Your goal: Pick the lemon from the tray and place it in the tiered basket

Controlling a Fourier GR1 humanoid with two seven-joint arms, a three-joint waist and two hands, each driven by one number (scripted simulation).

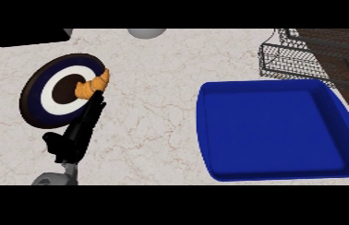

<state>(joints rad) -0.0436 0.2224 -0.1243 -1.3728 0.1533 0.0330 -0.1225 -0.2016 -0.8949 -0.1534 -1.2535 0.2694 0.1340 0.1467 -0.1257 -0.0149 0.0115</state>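
Observation:
The blue tray (273,129) lies at the right of the counter, and nothing shows inside it. No lemon is visible anywhere in the head view. The black wire tiered basket (300,58) stands at the far right corner, just behind the tray, cut off by the view's edge. My left hand (74,139) comes in at the lower left, far from the tray. Its straight fingers (94,108) lie over the near rim of a round plate, and it is open with nothing held. My right hand does not show.
A dark blue and white plate (51,97) with a brown centre lies at the left, with a croissant (93,85) on its right side. A grey round object (147,32) sits at the far edge, and a dark shape (34,37) fills the far left corner.

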